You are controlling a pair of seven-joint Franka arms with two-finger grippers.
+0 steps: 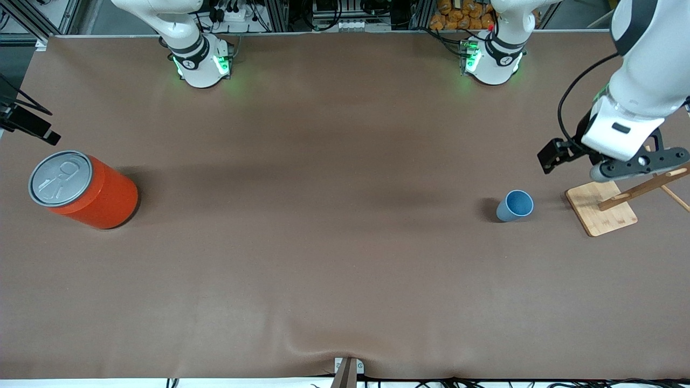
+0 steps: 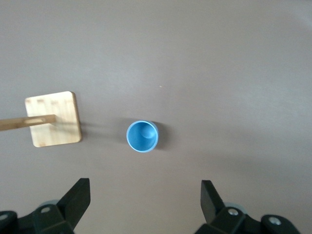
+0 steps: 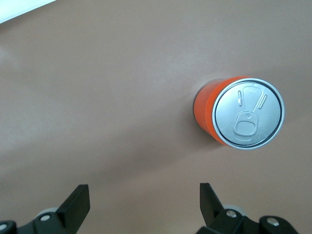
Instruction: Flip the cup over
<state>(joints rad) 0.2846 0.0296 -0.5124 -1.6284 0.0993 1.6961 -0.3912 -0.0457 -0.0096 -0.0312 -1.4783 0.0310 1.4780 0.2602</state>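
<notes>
One cup (image 1: pixel 515 205) stands mouth-up on the desk (image 1: pixel 323 269), near a wooden stand (image 1: pixel 601 207) cut off at the frame's edge. The left gripper (image 2: pixel 145 202) hangs high to the side of that stand, fingers (image 2: pixel 78 197) spread. The right gripper (image 3: pixel 144 204), fingers spread, waits above one orange can (image 3: pixel 239 113), largely out of the front view.

My cup (image 1: pixel 516 205) (image 2: pixel 142 136) is small, light blue and tapered, darker blue inside, with no handle; it stands upright, mouth up, on the brown table; it sits toward my left arm's end, alone on bare cloth.

White rounded arm shells (image 1: pixel 641 81) are seen, with black joint bands, green-lit bases (image 1: pixel 202 62), a looped black cable (image 1: pixel 571 102) and black fingers (image 2: pixel 78 197).
</notes>
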